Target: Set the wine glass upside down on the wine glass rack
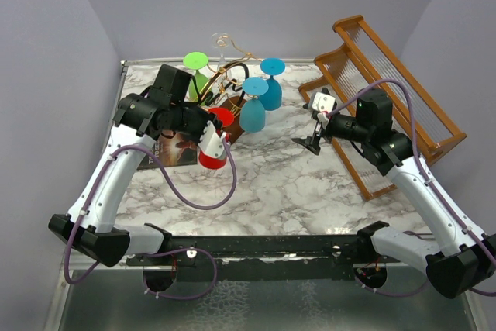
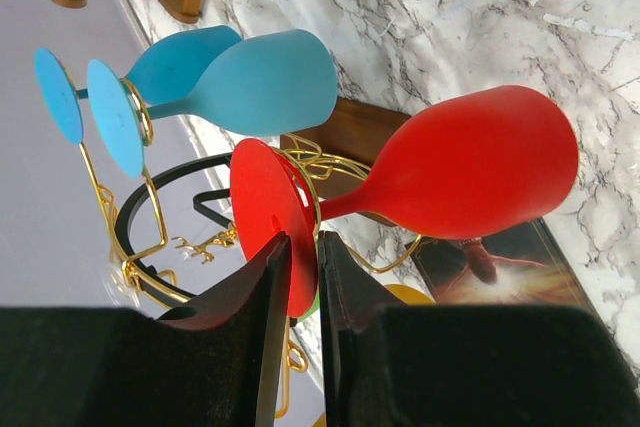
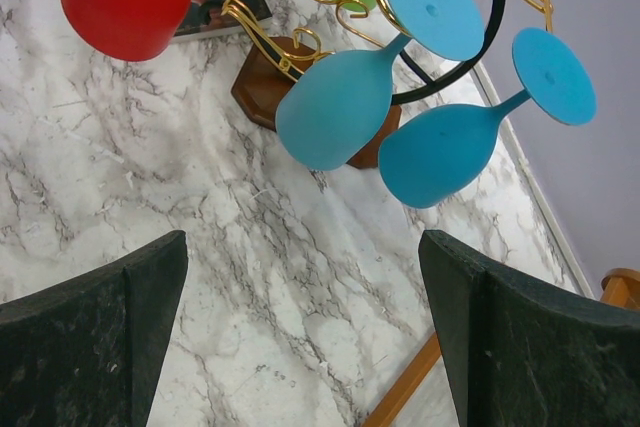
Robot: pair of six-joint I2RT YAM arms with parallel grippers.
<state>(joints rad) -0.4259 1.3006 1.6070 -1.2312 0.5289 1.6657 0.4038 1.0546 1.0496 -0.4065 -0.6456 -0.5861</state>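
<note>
The red wine glass (image 2: 470, 177) hangs bowl-down at the front of the wine glass rack (image 2: 150, 282), a stand of gold wire scrolls with a black curved bar on a brown wooden base (image 2: 360, 132). Its stem lies in a gold wire loop, with its round foot (image 2: 262, 209) above the loop. My left gripper (image 2: 305, 242) is just opening at the edge of that foot. In the top view the left gripper (image 1: 211, 125) is at the rack (image 1: 226, 83), with the red glass (image 1: 213, 154) below it. My right gripper (image 3: 300, 327) is open and empty above the marble, also visible in the top view (image 1: 314, 136).
Two blue glasses (image 1: 254, 106) (image 1: 271, 87), a green one (image 1: 196, 63) and a clear one (image 1: 221, 40) hang on the rack. A dark picture card (image 1: 174, 149) lies by the rack's base. A large orange-brown slatted rack (image 1: 387, 91) stands at the right. Grey walls enclose the table.
</note>
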